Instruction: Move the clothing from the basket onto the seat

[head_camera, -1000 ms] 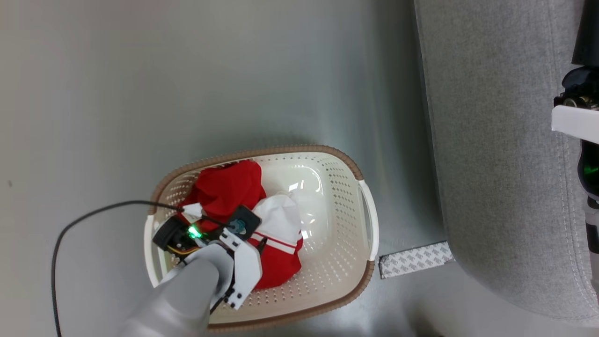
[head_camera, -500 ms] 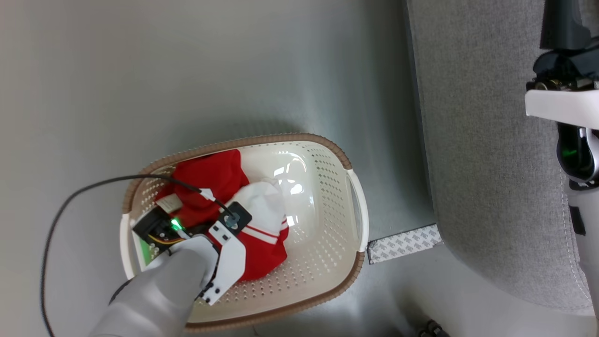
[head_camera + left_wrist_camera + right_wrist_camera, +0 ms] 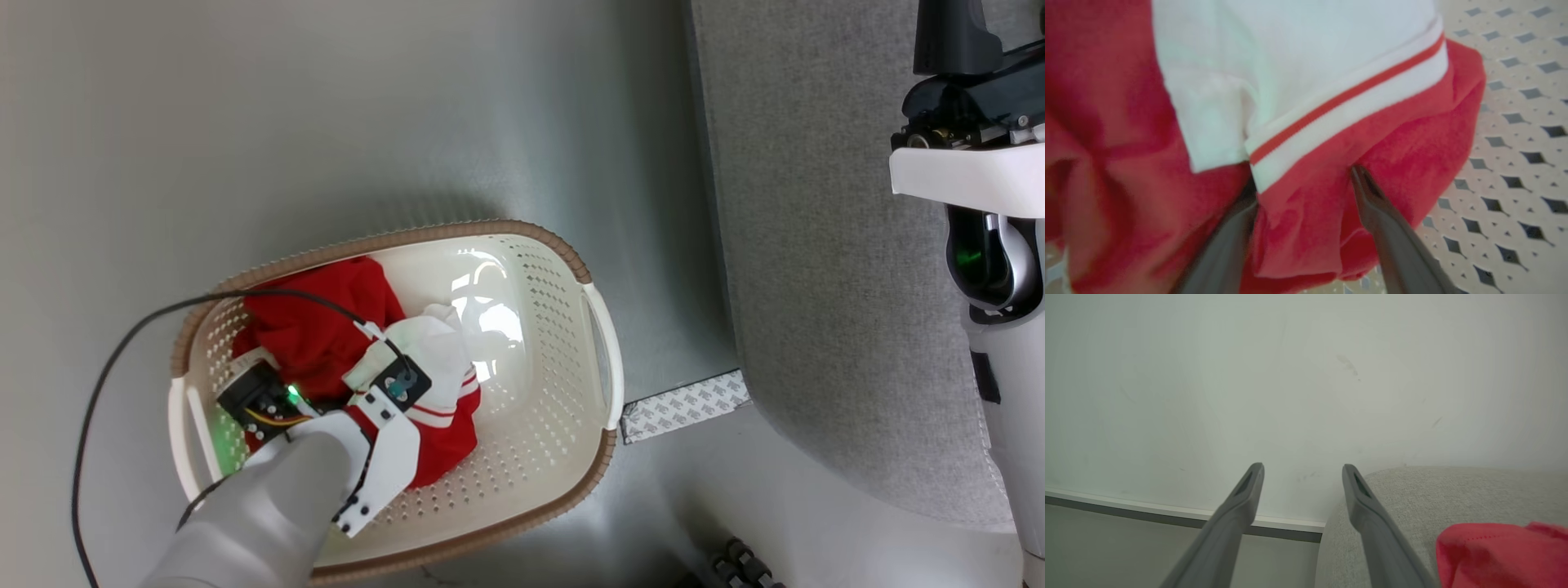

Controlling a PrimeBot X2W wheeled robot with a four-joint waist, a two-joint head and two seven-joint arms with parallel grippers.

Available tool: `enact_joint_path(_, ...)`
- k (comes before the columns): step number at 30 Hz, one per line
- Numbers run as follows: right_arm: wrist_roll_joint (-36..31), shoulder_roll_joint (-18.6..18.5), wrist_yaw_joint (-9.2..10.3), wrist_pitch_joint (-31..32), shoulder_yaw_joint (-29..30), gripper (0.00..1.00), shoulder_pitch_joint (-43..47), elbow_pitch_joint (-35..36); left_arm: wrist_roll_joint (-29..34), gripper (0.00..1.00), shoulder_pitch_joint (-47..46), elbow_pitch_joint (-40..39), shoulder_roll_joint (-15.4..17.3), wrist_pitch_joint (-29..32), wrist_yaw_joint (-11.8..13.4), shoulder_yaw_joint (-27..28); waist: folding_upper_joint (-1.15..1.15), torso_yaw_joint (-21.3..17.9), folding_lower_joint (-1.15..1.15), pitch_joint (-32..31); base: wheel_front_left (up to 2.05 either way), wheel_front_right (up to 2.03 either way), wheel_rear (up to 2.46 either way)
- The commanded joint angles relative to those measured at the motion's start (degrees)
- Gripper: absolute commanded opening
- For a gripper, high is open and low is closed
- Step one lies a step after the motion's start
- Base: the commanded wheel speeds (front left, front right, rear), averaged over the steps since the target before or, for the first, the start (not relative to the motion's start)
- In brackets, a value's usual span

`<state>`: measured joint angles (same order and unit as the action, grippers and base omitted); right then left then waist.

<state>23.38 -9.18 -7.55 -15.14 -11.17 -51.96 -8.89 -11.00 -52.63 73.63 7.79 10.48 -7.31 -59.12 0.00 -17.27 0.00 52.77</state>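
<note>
The left gripper [image 3: 1303, 177] stands wide open, its dark fingers pushed into the red garment with white panels and thin stripes [image 3: 1310, 61]. A red fold lies between them, not pinched. In the head view the wrist hides the fingertips. This garment and the plain bright red garment [image 3: 314, 327] lie in the rounded cream-white perforated plastic basket with brown rim [image 3: 522, 490]. The large light grey fabric sofa [image 3: 816, 286] stands near. Over it the right gripper [image 3: 1302, 467] is open and empty. A red cloth [image 3: 1498, 551] on the sofa is cut off by the frame edge.
</note>
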Motion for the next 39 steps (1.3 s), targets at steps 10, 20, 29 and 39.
enact_joint_path(10, -0.17, 0.32, 0.13, 0.03, 0.74, 1.0, 0.49, 0.04, -7.03, 0.0, 0.68, -2.86, 1.39, 0.3, -0.18, -6.57, 0.0, -0.37, 0.0, -0.74, 0.0, 0.0, 0.0)
enact_joint_path(20, -0.96, -1.24, 0.13, 0.03, 1.65, 1.0, 3.46, -1.11, -13.26, 0.0, 2.69, -5.22, -1.03, -2.97, -0.19, -8.49, 0.0, 1.69, 0.0, -8.57, 0.0, 0.0, 0.0)
enact_joint_path(29, -0.98, -3.26, 0.13, 0.03, 2.24, 1.0, 9.26, -3.55, -17.71, 0.0, 6.35, -7.06, -3.96, -11.18, -0.19, -7.03, 0.0, 5.05, 0.0, -19.78, 0.0, 0.0, 0.0)
enact_joint_path(39, -0.62, -5.36, 0.13, 0.03, 0.95, 1.0, 16.1, -5.74, -22.03, 0.0, 12.94, -7.71, -4.56, -22.99, 0.19, -4.39, 0.0, 8.88, 0.0, -31.64, 0.0, 0.0, 0.0)
